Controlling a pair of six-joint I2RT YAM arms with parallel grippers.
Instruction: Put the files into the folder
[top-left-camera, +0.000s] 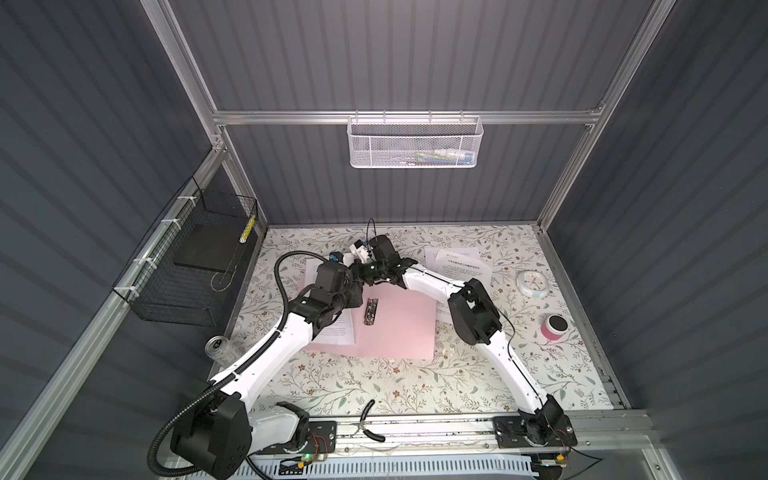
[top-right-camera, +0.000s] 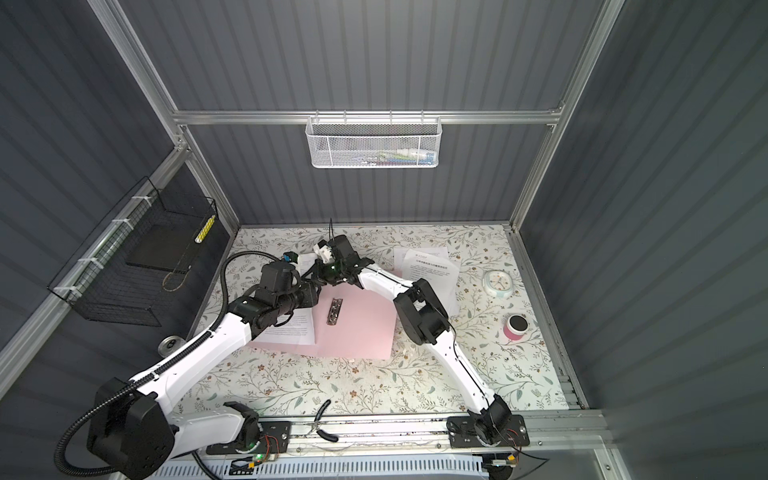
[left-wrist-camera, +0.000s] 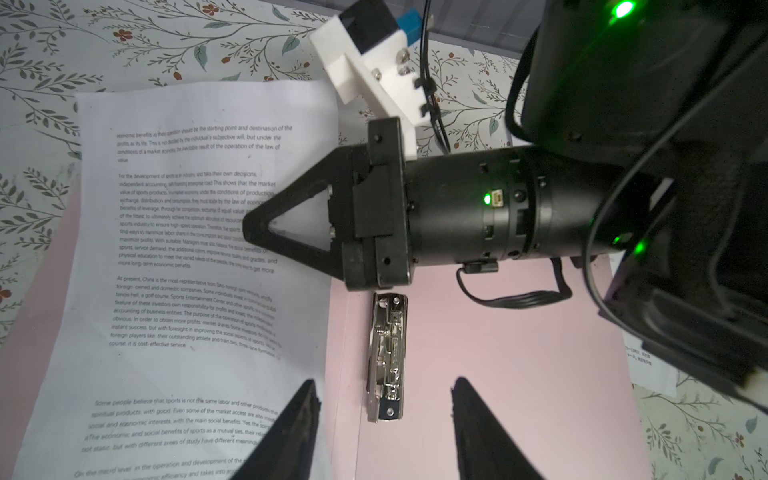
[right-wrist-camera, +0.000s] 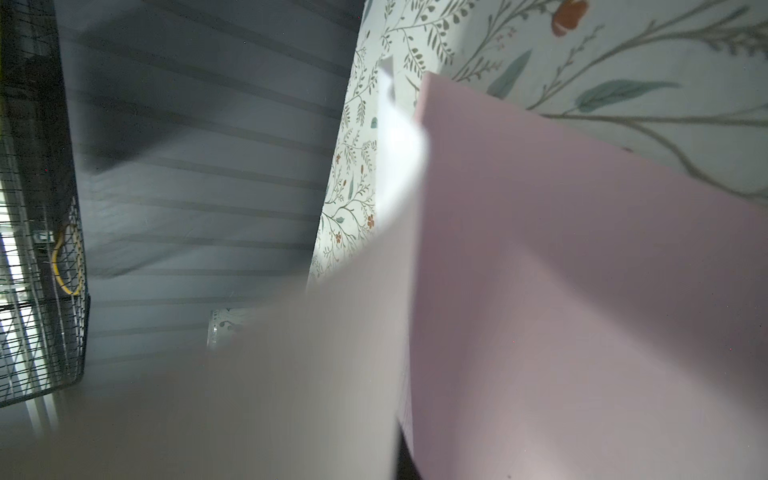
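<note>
The left fingers (left-wrist-camera: 293, 432) stand half open and empty, straddling the folder's (left-wrist-camera: 498, 353) silver clip (left-wrist-camera: 388, 357). The right fingers (left-wrist-camera: 255, 226) are closed tight over a printed sheet (left-wrist-camera: 187, 249); hold unclear.

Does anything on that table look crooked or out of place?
Yes. The printed sheet lies askew on the pink folder, overhanging its far edge, not under the metal clip. Pliers lie at the front rail.

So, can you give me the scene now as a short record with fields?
folder: open flat on table, clip by its spine
sheet: on folder, left of clip in a top view
other sheets: on table, far right of folder
left gripper: open, over clip
right gripper: shut, tip over sheet; grip unclear
</note>
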